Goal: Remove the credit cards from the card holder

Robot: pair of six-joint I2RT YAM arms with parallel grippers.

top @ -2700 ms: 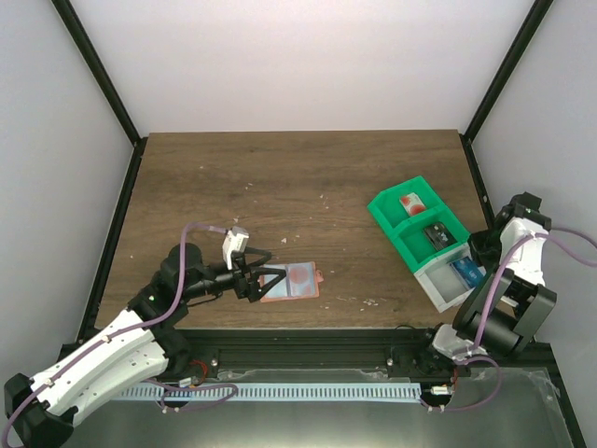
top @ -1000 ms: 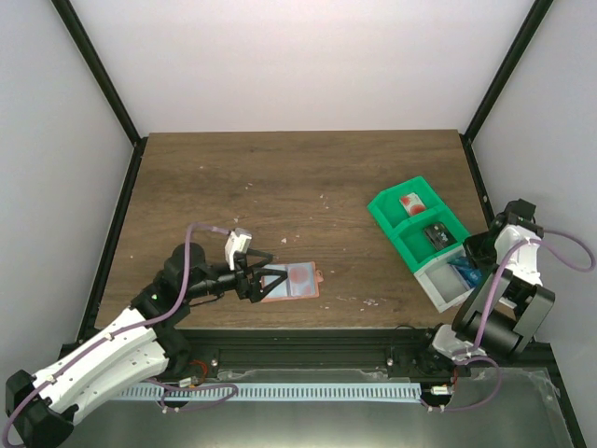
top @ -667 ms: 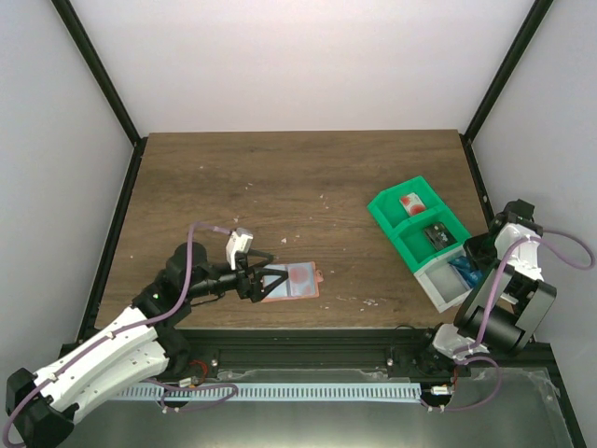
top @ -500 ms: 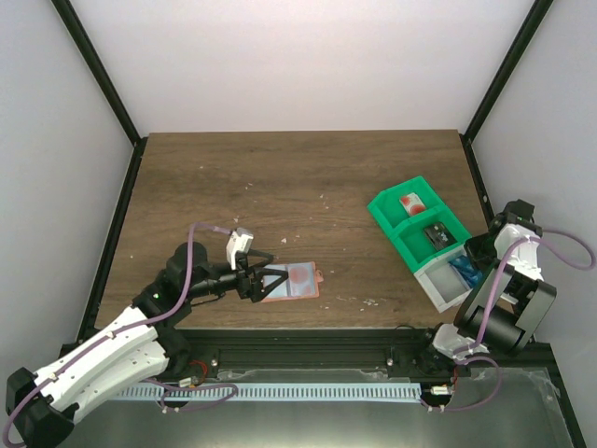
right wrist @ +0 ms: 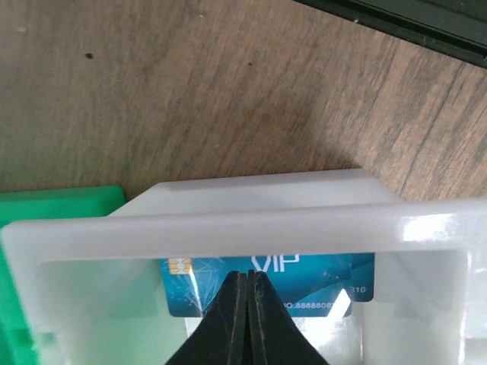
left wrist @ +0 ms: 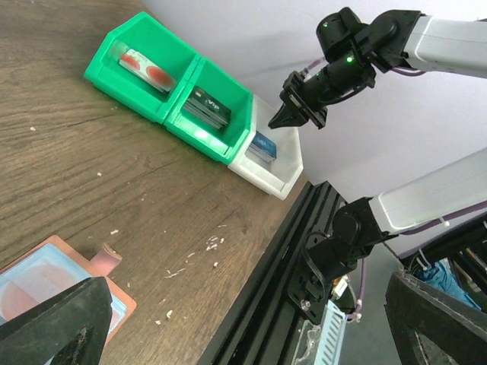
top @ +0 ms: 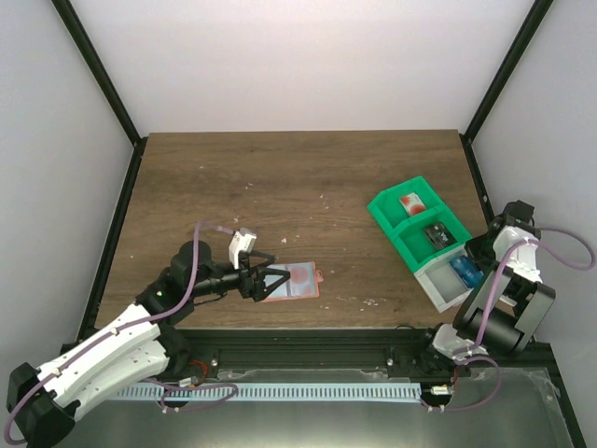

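The card holder (top: 294, 281) lies open on the table, tan-pink at the rim and light blue with a reddish patch inside; its corner also shows in the left wrist view (left wrist: 57, 281). My left gripper (top: 264, 282) stands open at the holder's left edge, gripping nothing. A red and white credit card (top: 409, 202) and a dark one (top: 436, 233) lie in the green tray (top: 387, 207). The blue card (right wrist: 304, 283) lies in the white bin (right wrist: 228, 224). My right gripper (right wrist: 249, 277) hangs shut just above the blue card, its jaws pressed together with nothing between them.
The green tray and the white bin (top: 438, 289) stand in a row at the right, close to the table's front right corner. A black frame rail (top: 308, 336) runs along the near edge. Small white specks dot the wood.
The left arm has edged slightly right along the holder. The right gripper has come down a little toward the blue card in the white bin.
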